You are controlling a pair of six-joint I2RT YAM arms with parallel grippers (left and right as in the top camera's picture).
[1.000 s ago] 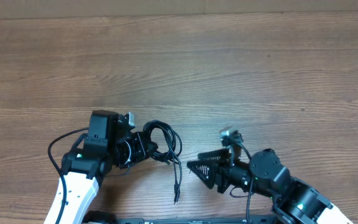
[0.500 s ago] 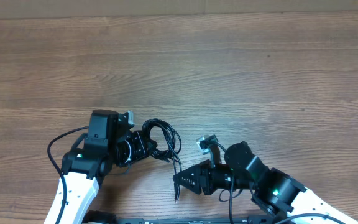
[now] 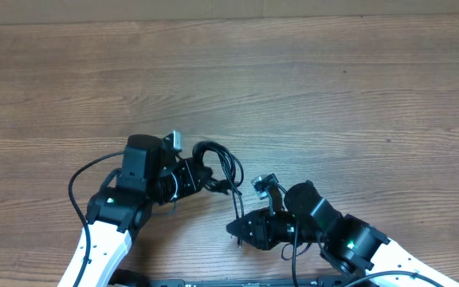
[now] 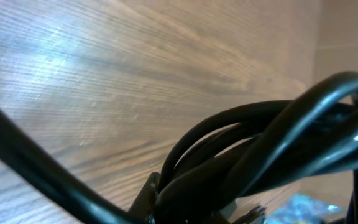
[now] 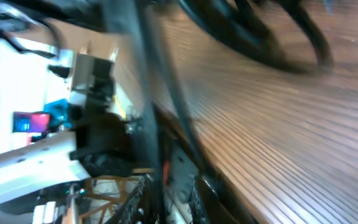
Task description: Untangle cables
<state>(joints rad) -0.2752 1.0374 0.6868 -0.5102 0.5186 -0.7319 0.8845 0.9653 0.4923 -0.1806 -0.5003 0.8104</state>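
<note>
1. Black thin cords make up the cable bundle (image 3: 216,162), a knot of loops held above the wooden table (image 3: 333,96) directly at the tips of the left gripper (image 3: 191,177).
2. The left gripper is drawn together and clamped on the near side of the cable bundle. The loops fan out beyond its tips.
3. One loose tail (image 3: 236,206) leaves the far side of the bundle and runs to the fingertips of the right gripper (image 3: 236,230). Its long axis lies roughly square to the line along which those fingers point.
4. The right gripper is not yet clamped on the tail, but how far apart its fingers are and whether they are closing cannot be told. From overhead its dark tips merge with the cord, and its own wrist view is smeared.
5. The right gripper is judged the nearer one for the tail. The coming move is judged to depend on the tail lying between its fingers, with the left gripper as the anchor.
6. Only the overhead view shows the layout of both arms.
7. In the left wrist view, the overlapping strands of the cable bundle (image 4: 260,143) are seen close to the lens.
8. In the right wrist view, a dark strand (image 5: 149,115) crosses just ahead of the fingers.
</note>
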